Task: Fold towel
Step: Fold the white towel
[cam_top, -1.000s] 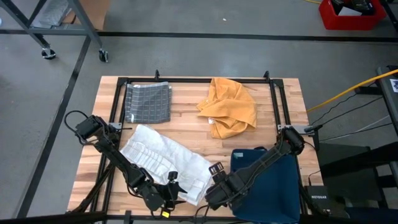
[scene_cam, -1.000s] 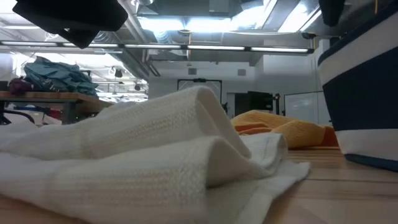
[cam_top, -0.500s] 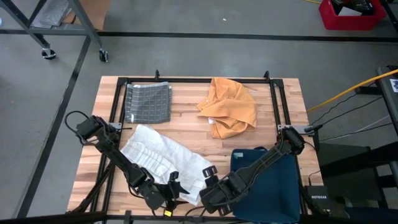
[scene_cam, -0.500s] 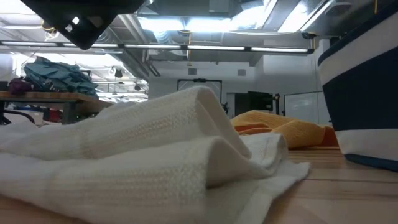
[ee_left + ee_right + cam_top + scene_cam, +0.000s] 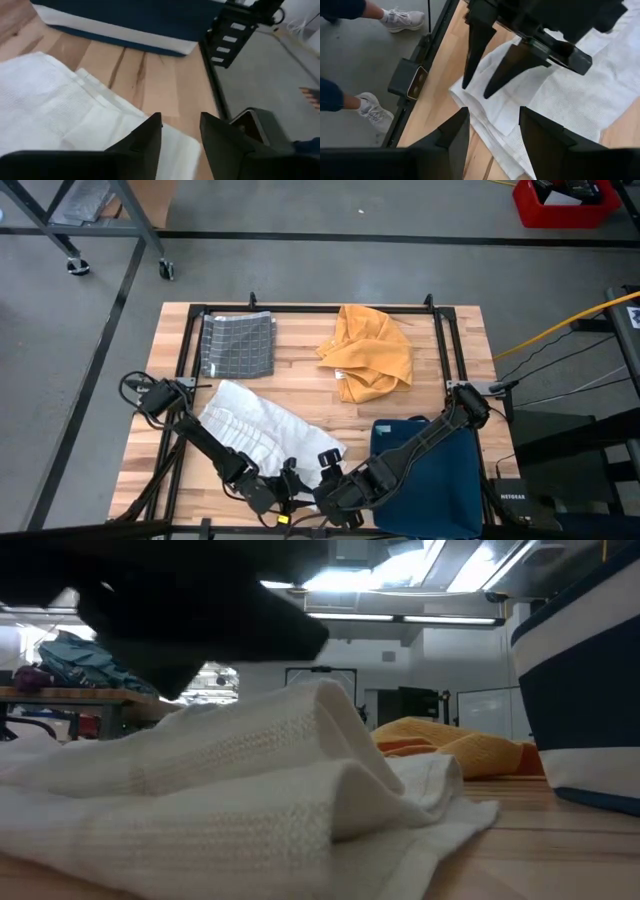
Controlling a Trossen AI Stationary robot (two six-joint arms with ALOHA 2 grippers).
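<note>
Robotics lab or workshop: bare grey concrete floor, butcher-block wooden table in black metal frame, red plastic bin at 1 o'clock.

Orange cloth, grey checked cloth, navy bag on table.

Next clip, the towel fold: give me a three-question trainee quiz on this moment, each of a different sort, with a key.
1. True or false: the left gripper has its fingers apart over the white towel.
2. Which cloth lies crumpled at the far side of the table? A) orange cloth B) grey checked cloth C) navy cloth
3. Fill in: the right gripper hovers over the white towel's ___ edge.

Key: 1 true; 2 A; 3 near.
</note>
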